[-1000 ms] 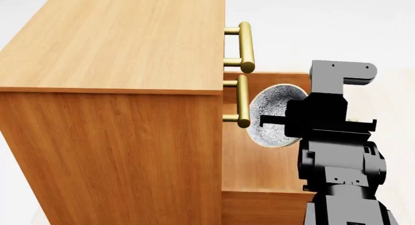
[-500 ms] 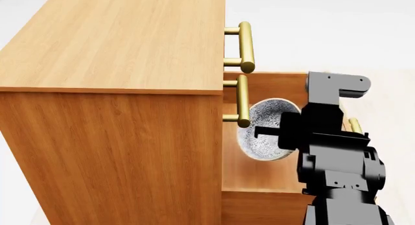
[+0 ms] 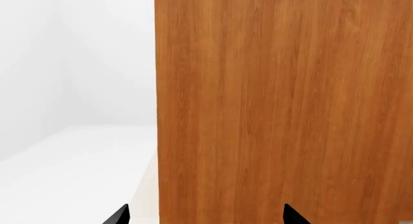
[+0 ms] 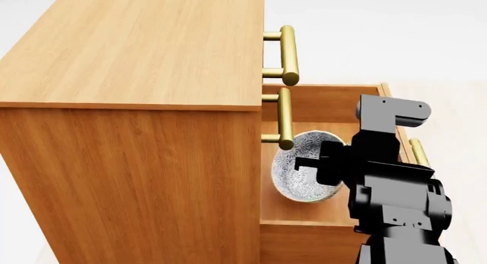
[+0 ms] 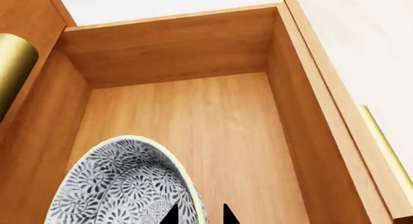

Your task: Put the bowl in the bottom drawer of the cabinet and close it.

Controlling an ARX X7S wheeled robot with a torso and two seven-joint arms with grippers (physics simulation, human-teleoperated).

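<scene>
Since the earlier head frames, the right gripper (image 4: pixel 308 168) has carried the bowl (image 4: pixel 304 175) lower and deeper into the open bottom drawer (image 4: pixel 320 104), below the middle handle (image 4: pixel 284 118) of the cabinet (image 4: pixel 129 64). Status: the drawer is pulled out and the bowl hangs tilted over its floor, its rim pinched between the nearly closed right fingers (image 5: pixel 171 215); release and drawer closing remain, in my judgement, while the left gripper (image 3: pixel 203 216) faces the cabinet side with its tips spread and empty. No brand, label or writing is legible.
</scene>
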